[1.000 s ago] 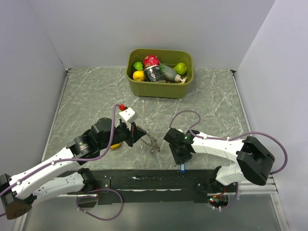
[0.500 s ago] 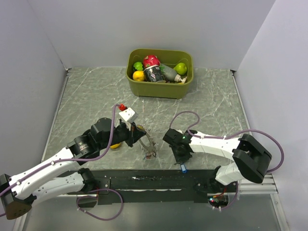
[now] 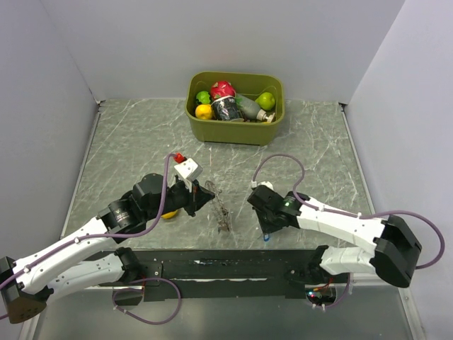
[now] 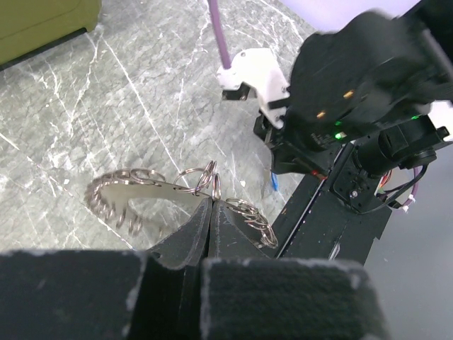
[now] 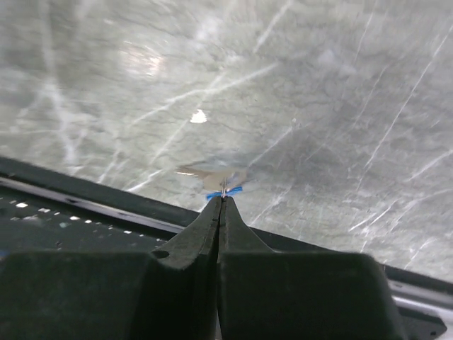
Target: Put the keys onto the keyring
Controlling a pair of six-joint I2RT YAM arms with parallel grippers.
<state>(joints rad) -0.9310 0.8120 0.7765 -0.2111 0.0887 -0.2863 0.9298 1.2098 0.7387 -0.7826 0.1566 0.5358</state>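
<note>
Item 1: left gripper (image 4: 212,208), black, 2 fingers pinched tight on the near edge of the flat grey-brown metal keyring with a beaded, looped rim (image 4: 134,193). The left wrist view shows the ring's small wire loops along its rim and the ring held out edge-on over the grey-green marbled tabletop (image 3: 134,134). The top view shows it only as a thin dark strip slanting from the gripper toward the table's near middle. Item 2: right gripper (image 5: 221,203), black, fingers clamped together on a tiny key with a blue plastic head and silver blade (image 5: 224,190). The right wrist view shows the blade pointing away from the fingertips, close over the marble beside the black front rail (image 3: 226,263); whether it touches the surface cannot be told. From above the key is only a blue speck under the gripper, well apart from the keyring. Item 3: olive-green plastic bin (image 3: 273,132) at the far edge, filled with mixed objects, seen in the top view and at the upper left of the left wrist view.
</note>
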